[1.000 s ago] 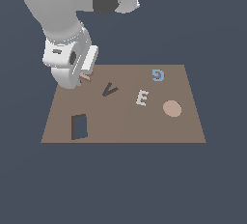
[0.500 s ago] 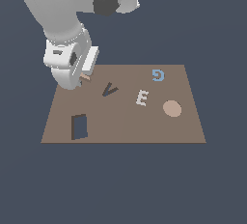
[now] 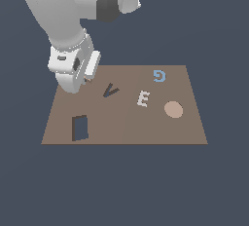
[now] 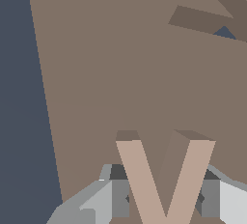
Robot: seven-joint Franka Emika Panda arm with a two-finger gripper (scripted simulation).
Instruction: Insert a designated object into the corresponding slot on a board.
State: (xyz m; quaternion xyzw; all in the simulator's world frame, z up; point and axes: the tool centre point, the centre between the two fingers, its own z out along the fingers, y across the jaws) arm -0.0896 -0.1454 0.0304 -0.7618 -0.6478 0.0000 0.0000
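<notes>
The gripper (image 3: 85, 79) has barely shifted above the brown board (image 3: 126, 127).

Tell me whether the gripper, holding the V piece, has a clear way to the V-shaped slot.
Probably yes. The gripper holds the V piece above the board, and only bare board lies between it and the slot; the white E sits beyond.

The board (image 3: 146, 127) is presenting a flat, matt brown surface, smooth and without grain. The letter "V" piece (image 4: 161, 179) is showing an even matt tan finish. The gripper (image 4: 164, 199) fingers (image 4: 111, 196) are appearing as smooth grey and white, faintly satin.
</notes>
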